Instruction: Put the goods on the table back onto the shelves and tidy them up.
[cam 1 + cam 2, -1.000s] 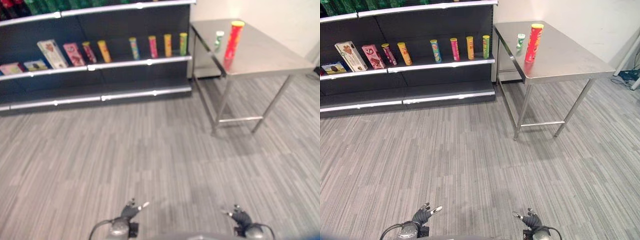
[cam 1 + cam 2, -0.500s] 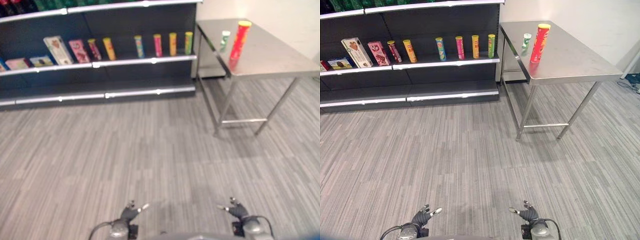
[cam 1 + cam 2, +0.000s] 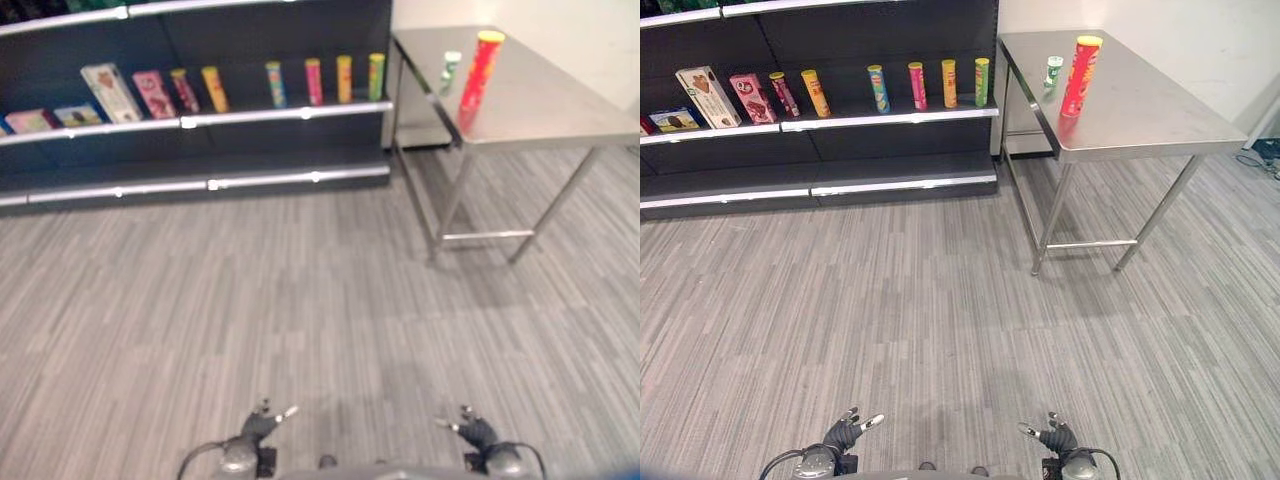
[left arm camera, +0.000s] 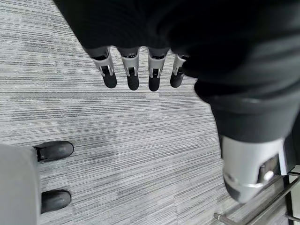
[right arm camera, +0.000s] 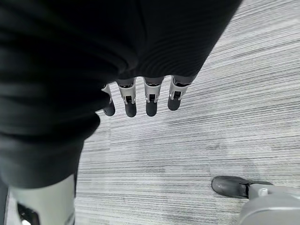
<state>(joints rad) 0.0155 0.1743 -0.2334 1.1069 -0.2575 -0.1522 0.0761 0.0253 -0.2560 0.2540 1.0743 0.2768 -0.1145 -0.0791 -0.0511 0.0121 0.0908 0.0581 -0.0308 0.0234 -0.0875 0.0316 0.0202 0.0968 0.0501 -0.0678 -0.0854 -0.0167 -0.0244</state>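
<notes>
- The shelves [image 3: 820,120] run dark and long to the left of the desk, one board carrying a row of boxes and upright tubes; I see room between those tubes for more.
- The desk [image 3: 1140,110], steel with thin legs, is my landmark: it stands well ahead of me across open grey floor [image 3: 940,320], its near left corner just beside the shelf end.
- The tall red tube [image 3: 1078,76] stands upright on the desk toward its near left part. I judge it light, stiff and smooth-walled, likely to tip if nudged high, so I would wrap it around the middle.
- The small green can [image 3: 1053,70] stands just beside the tube, further from me. It looks light and easy to knock over; I would take it by its sides after the tube, or come in from the desk's left edge.
- My left hand [image 4: 136,75] and right hand [image 5: 140,98] hang low, far from the desk, fingers straight and relaxed, holding nothing.
- Nothing blocks the walk over; the desk's legs and the shelf corner are what I must clear.
</notes>
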